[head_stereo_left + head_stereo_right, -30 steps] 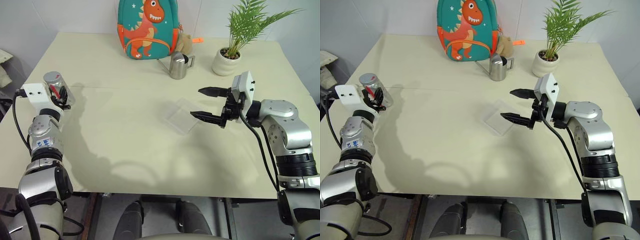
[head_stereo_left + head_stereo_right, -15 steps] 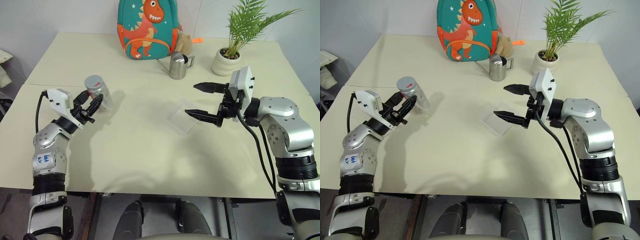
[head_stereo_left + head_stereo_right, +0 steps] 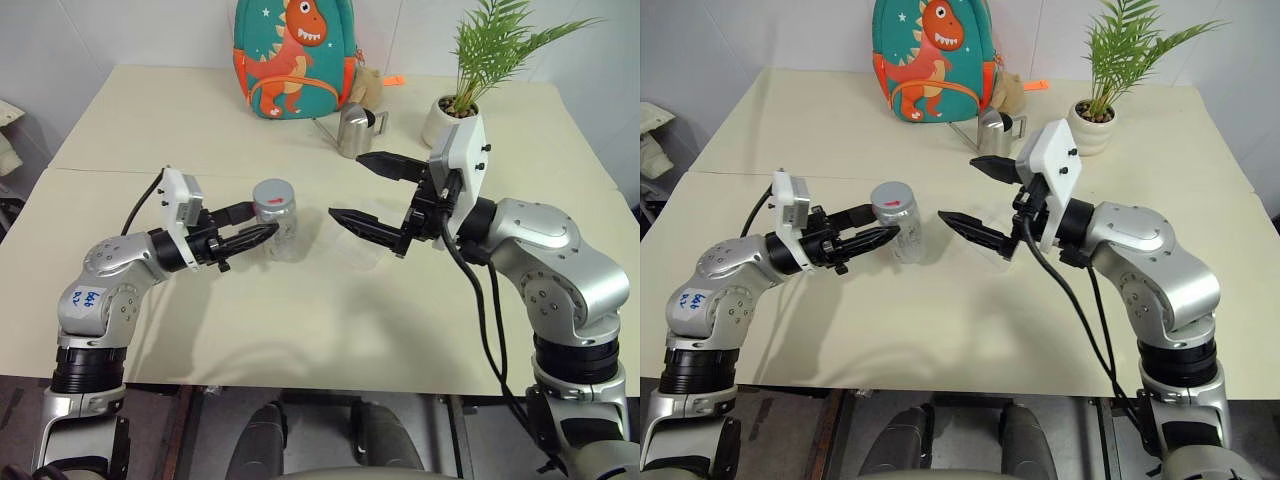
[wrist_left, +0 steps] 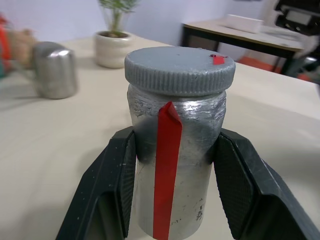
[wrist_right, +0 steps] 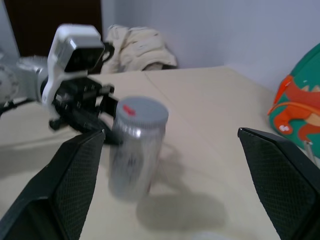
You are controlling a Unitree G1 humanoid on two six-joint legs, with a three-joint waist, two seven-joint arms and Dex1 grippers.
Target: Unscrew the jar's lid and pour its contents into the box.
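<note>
The jar (image 3: 276, 222) is a silver-grey cylinder with a red strip (image 4: 165, 170) down its side. It is held upright, a little above the table, near the middle. My left gripper (image 3: 262, 222) is shut on its body, one finger on each side. The grey lid (image 4: 180, 69) with a small red mark sits on top. My right gripper (image 3: 347, 186) stands open just to the right of the jar, fingers pointing at it without touching. The clear box (image 3: 362, 247) lies on the table, partly behind the right gripper's lower finger. The contents are hidden inside the jar.
A steel pitcher (image 3: 355, 132), a dinosaur backpack (image 3: 297, 55) and a potted plant (image 3: 455, 120) stand along the back of the cream table (image 3: 250, 330). A seam (image 3: 110, 172) runs across the table on the left.
My left gripper has swung the jar from the far left toward the middle and turned level. My right gripper has moved left and up toward the jar, still open.
</note>
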